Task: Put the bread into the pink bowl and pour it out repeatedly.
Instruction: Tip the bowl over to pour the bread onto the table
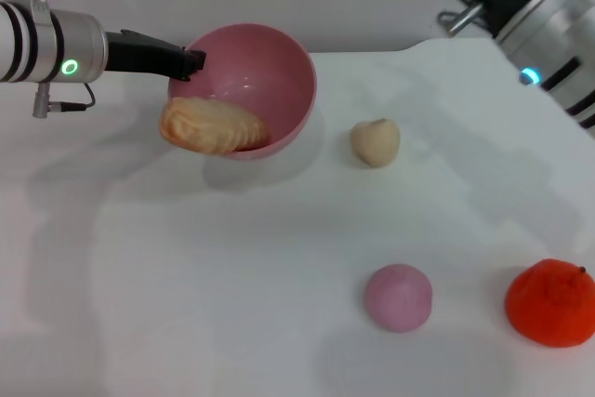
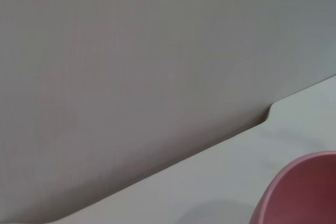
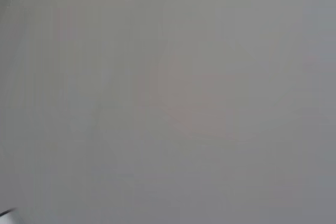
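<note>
One pink ball (image 1: 398, 297) nearest, one orange fruit (image 1: 550, 303), one bun (image 1: 375, 142); left gripper (image 1: 192, 60) clenches the one pink bowl (image 1: 288, 76) (tilted), one bread (image 1: 212, 125) spilling out.

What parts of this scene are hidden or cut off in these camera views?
- Right gripper: out of the head view's top edge; right wrist view shows only blank grey.
- Left gripper: its fingertips at the pink bowl rim are too dark to read.
- Bread: absent from the left wrist view, which catches only a bowl corner.
</note>
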Motion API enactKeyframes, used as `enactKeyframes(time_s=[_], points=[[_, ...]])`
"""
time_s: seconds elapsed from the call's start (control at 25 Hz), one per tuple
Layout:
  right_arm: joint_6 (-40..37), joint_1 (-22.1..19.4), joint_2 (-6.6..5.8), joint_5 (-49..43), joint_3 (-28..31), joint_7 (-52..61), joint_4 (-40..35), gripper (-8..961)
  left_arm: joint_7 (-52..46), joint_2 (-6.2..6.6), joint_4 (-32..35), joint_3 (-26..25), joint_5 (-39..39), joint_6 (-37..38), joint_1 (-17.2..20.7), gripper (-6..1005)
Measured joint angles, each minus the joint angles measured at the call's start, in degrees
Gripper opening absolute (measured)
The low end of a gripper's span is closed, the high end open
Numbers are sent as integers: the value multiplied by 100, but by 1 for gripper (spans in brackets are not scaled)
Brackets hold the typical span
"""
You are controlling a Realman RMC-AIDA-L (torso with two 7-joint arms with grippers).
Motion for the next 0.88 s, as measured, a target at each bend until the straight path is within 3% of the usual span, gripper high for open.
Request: enactKeyframes(time_s=[0.36, 0.6, 0.8, 0.88], points=[[-659, -172, -21, 1647, 677, -78, 650, 598, 143, -89, 8, 12, -10, -86, 3, 55], [-1027, -241, -25, 1757, 1172, -80, 1208, 597, 224, -131, 4, 116, -18, -87, -75, 55], [-1203, -236, -26, 1769, 1528, -112, 1771, 597, 412, -185, 46, 502, -263, -332, -110, 55], [-1206, -235, -25, 1770, 1594, -146, 1828, 597, 690, -198, 39, 904, -727, -543, -103, 55]])
